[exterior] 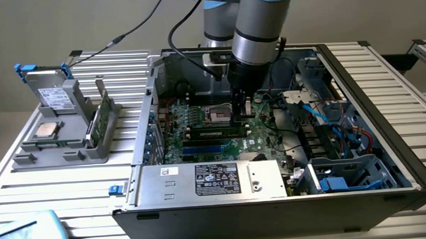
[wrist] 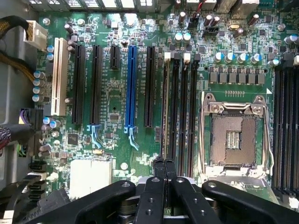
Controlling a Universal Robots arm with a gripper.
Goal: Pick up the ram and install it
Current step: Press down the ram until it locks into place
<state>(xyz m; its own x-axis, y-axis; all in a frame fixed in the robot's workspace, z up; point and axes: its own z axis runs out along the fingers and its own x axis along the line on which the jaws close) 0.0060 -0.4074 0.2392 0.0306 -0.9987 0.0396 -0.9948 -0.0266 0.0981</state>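
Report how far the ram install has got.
Done: the ram already stands along a memory slot on the motherboard inside the case. In hand: the gripper is down at one end of the stick, jaws shut with nothing between them. Left: whether the stick is pressed fully home and its latches are clipped cannot be told from here.

The arm (exterior: 256, 22) is built of round silver-grey tubes, capped with pale-blue joint covers near the exterior view's upper edge. A black cable (exterior: 185, 30) is looped beside it. Below the tube a slim black wrist section is fitted. The gripper (wrist: 164, 170) is made of matte black linkage bars, studded with round screws, ending in narrow black fingers (wrist: 159, 169).
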